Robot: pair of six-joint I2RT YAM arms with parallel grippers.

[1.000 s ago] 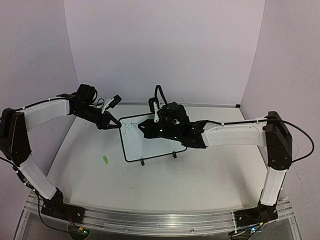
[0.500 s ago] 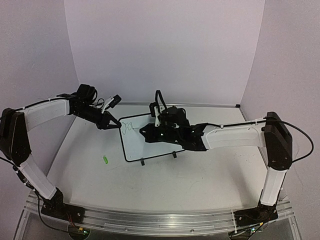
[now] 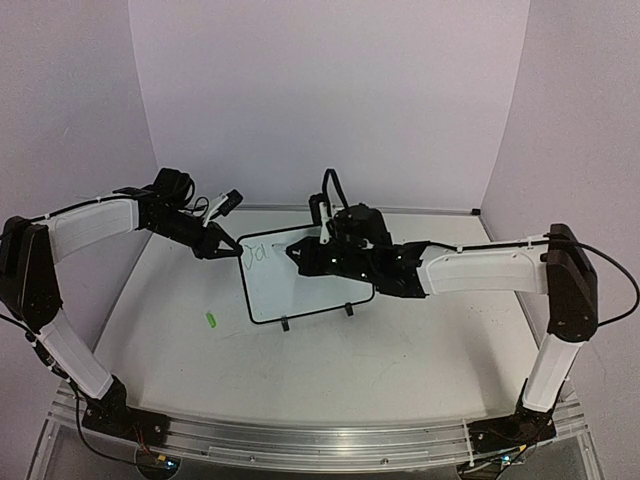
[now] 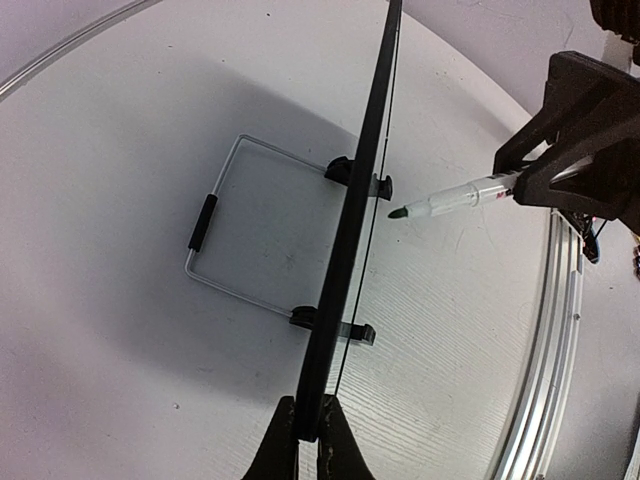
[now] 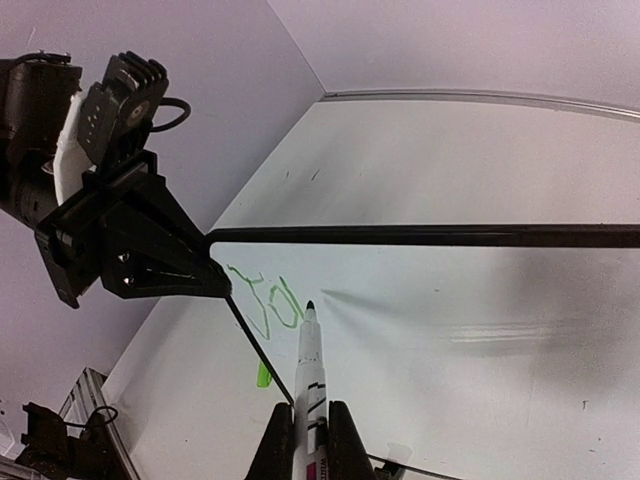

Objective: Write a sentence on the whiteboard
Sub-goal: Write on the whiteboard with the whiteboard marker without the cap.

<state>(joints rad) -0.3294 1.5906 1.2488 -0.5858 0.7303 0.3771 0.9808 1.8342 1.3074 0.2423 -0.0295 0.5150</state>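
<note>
The right gripper (image 5: pixel 305 432) is clenched on the green marker (image 5: pixel 309 365), whose long axis runs straight ahead out of the fingers, tip forward. Just past the tip and a little to its left lie the first green strokes of the sentence (image 5: pixel 265 298), only a few letters so far, so most of the writing is not yet done. These sit near the upper left corner of the whiteboard (image 5: pixel 470 320), which stands propped and tilted on its feet directly in front of this gripper. From the left wrist view, the tip appears just short of the board face, a thin gap between them. Bare white surface stretches away to the right of the tip, along the board's long side. My reading is that the next stroke calls for a small push forward along the marker's axis, then travel rightward. Farthest off, the left gripper (image 4: pixel 308 440) pinches the board's frame at that corner, steadying it; the right arm alone is placed to write.
</note>
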